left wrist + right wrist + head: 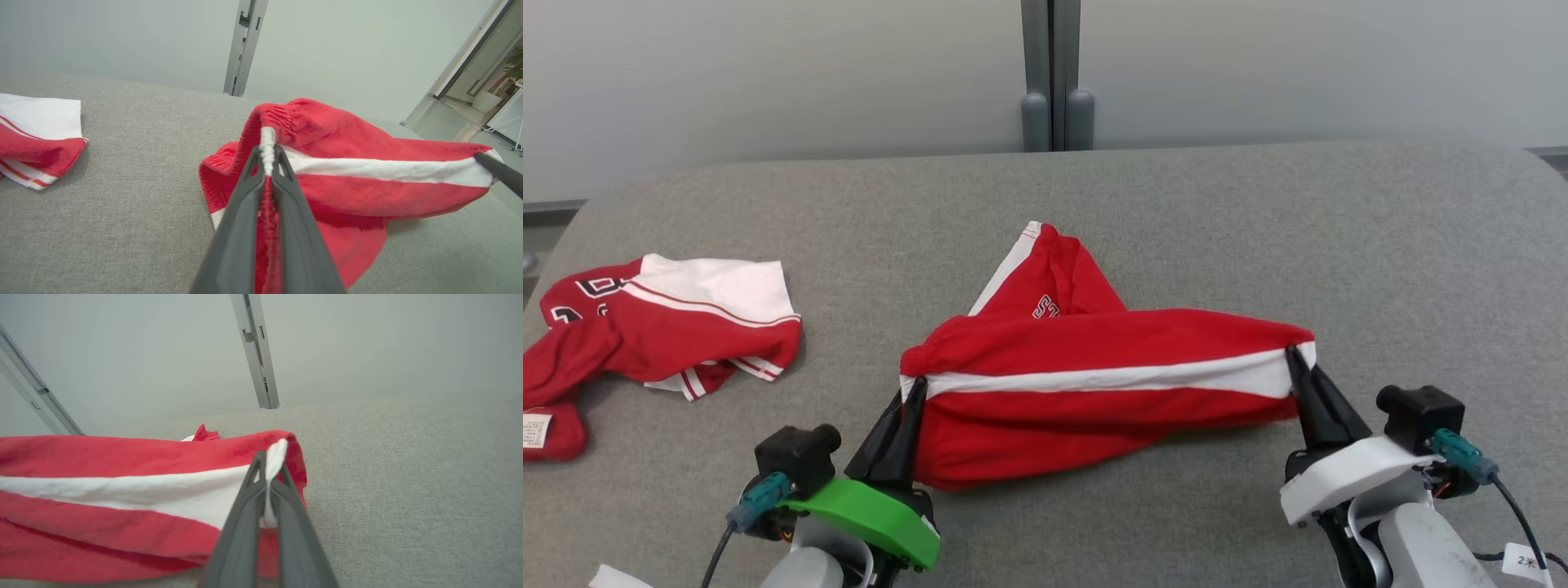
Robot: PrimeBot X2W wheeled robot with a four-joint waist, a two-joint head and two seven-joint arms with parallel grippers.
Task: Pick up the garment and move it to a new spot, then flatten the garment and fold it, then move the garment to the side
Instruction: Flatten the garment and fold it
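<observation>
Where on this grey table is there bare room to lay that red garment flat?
Widest bare table lies right of the held garment, beyond the right gripper; also the far strip toward the wall. A narrower gap separates it from the second garment, which crowds the left.

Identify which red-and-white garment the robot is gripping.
The centre garment, its white stripe pinched by the left hand and right hand; the other garment lies untouched at left.
</observation>
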